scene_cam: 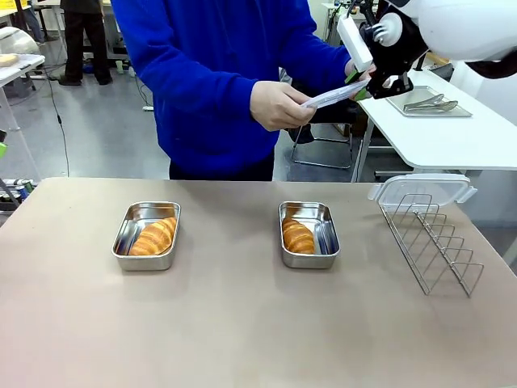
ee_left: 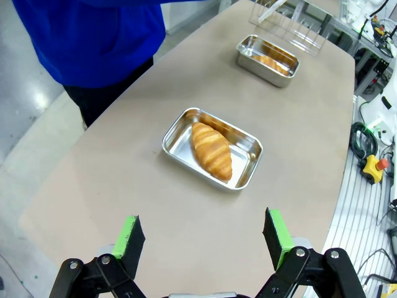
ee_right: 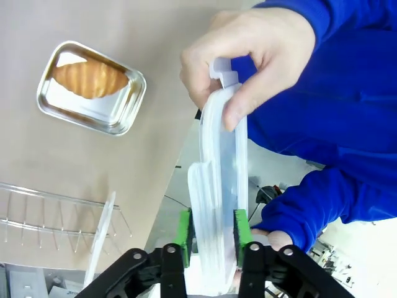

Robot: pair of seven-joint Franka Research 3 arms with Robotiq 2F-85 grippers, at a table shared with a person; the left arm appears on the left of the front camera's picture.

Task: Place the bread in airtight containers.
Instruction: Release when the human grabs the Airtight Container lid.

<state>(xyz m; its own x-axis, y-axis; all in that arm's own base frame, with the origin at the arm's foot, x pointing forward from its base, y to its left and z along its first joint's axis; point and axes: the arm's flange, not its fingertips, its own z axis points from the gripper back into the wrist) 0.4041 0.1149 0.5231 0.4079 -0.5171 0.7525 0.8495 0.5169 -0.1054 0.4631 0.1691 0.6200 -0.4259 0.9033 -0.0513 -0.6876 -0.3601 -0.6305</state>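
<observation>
Steel left container [scene_cam: 128, 234] holds one croissant [scene_cam: 155, 236] and the right container [scene_cam: 325, 236] the other croissant [scene_cam: 297, 238], well apart on the table [scene_cam: 242, 323]. The left gripper [ee_left: 201, 239] hangs wide open, empty. High at far right, the right gripper [ee_right: 212, 226] has its pads flanking a clear lid [ee_right: 217, 155] that a person's hand [ee_right: 248, 56] also holds; I cannot tell whether it pinches.

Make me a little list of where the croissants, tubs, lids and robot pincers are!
bread: a croissant in the left tub, another croissant in the right tub
tubs: both uncovered
lid one: clear lid pinched by the person's hand, its other end between the pads of the right pincer; grip unclear
lid two: spare lid atop the wire rack
left pincer: open, above the table
</observation>
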